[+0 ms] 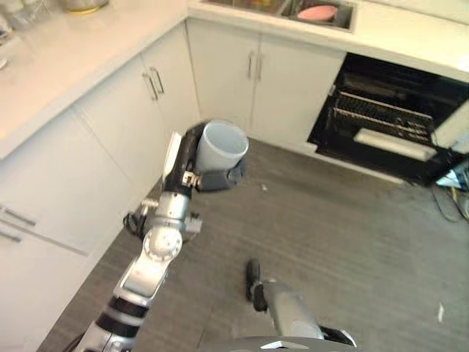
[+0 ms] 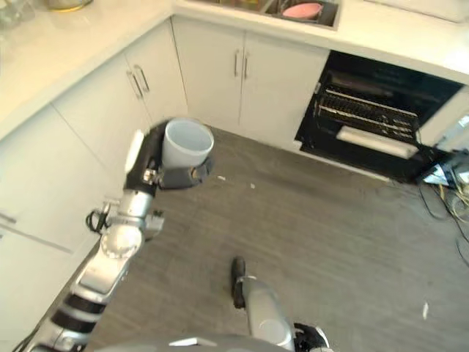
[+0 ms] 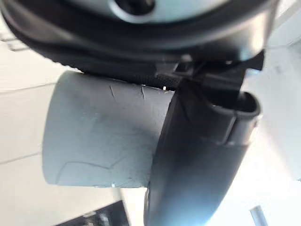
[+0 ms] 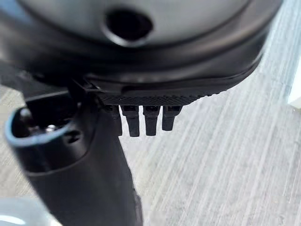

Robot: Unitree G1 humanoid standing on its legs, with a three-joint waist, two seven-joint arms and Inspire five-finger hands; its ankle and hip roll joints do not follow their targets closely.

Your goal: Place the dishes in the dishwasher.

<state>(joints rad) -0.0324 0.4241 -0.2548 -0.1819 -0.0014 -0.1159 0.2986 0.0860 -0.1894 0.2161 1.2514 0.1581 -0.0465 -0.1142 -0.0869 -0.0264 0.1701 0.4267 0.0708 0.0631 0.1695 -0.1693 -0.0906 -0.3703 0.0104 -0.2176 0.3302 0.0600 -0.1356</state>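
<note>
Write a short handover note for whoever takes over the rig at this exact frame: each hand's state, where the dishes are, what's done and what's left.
Left hand: shut on the pale grey cup, held upright above the floor beside the white cabinets.
Right hand: low by the robot, holding nothing, fingers straight in its wrist view.
Dishwasher: open, racks in view, to the right of where the cup is held.
A pink dish sits in the sink on the counter.
Done: cup picked up.
Left: carry the cup to the dishwasher and set it in a rack; the pink dish probably follows.
</note>
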